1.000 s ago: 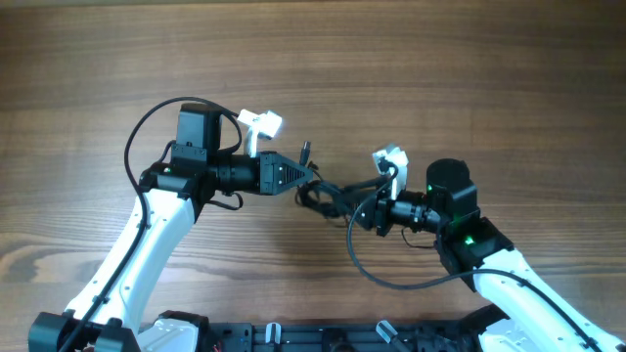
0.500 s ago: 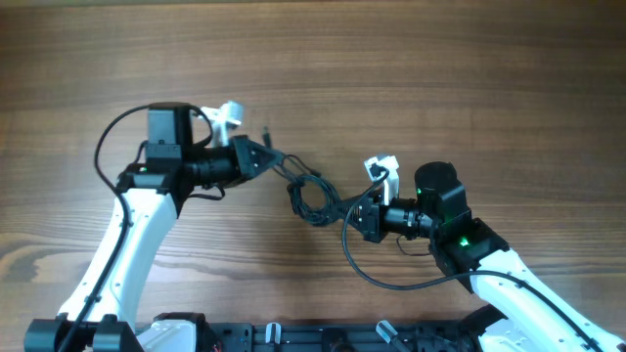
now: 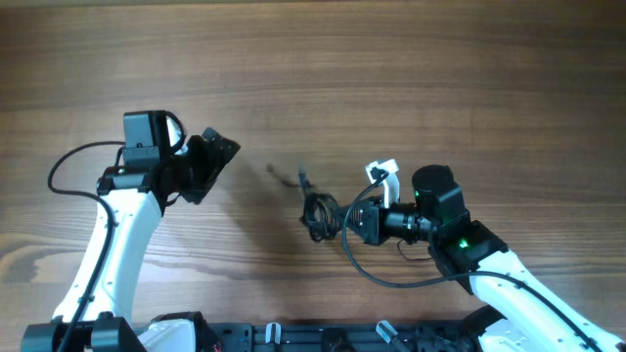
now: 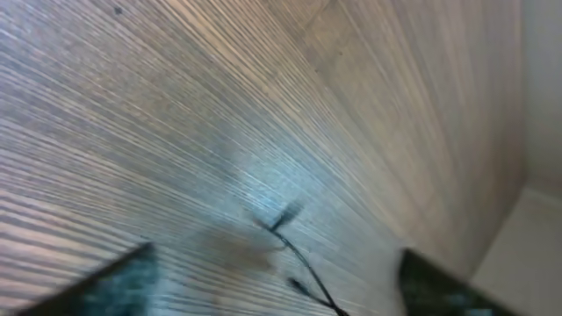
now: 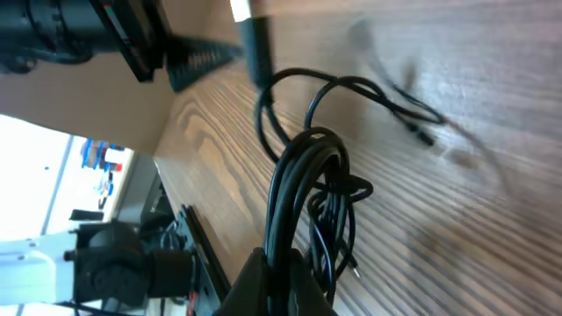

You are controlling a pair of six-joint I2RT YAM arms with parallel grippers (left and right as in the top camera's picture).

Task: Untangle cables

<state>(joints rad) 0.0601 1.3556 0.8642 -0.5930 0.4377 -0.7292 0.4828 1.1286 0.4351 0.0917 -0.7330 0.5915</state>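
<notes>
Right wrist view: I am seeing the right tool [image 5: 279, 276] clamped on the cables [image 5: 303, 180], its jaws closing together around several black strands pinched into one thick bunch at the bottom edge. Above the grip the strands are fanning out into loose loops that are held up above the wooden surface [image 5: 457, 237]. One thin loose strand [image 5: 413, 114] is trailing off to the right and ending in a tiny plug. A thicker plug [image 5: 255, 44] is standing up at the top of the loops.

From overhead, the right tool [image 3: 349, 217] is sitting at the right edge of the small bundle of cables [image 3: 318, 210], near the middle of the surface [image 3: 440, 78]. The loose strand [image 3: 284, 176] is running up and to the left from the bundle.

The left tool [image 3: 217, 161] is hanging well apart from the bundle, on the left, touching none of the cords. Its wrist view is badly blurred. The two dark shapes in the lower corners are probably its fingers [image 4: 114, 281], and if so they are standing wide apart with nothing between them. Beyond the left tool [image 4: 277, 285], the thin loose strand [image 4: 285, 228] is hanging above the surface [image 4: 176, 105].
</notes>
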